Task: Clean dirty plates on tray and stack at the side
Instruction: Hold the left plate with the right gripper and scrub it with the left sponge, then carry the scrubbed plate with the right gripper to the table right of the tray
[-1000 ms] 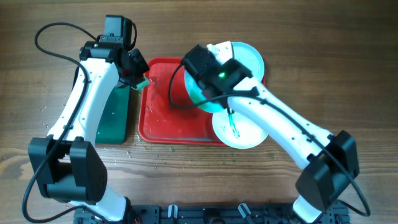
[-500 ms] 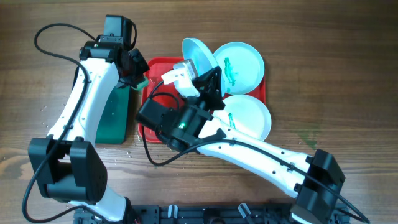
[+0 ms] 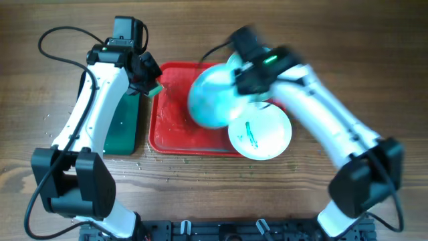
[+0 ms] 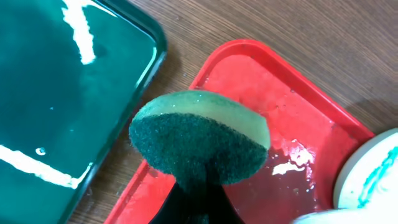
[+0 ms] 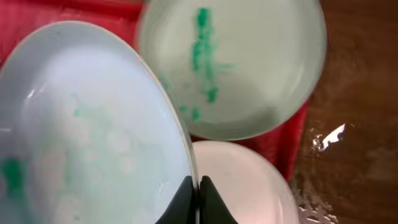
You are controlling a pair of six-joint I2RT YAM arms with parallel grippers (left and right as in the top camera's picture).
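Overhead's blurry, but the wrist cam shows the right gripper (image 5: 198, 198) pinching the rim of a tilted plate (image 5: 81, 137), arm arcing to top centre; left gripper (image 4: 199, 198) clamps a sponge (image 4: 199, 134) over a corner of the tray (image 4: 292, 106).

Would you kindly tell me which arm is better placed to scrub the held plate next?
Left. The left tool grips the green sponge at the red tray edge, near the plate. The right tool is busy pinching that plate's rim, so it can only present it.
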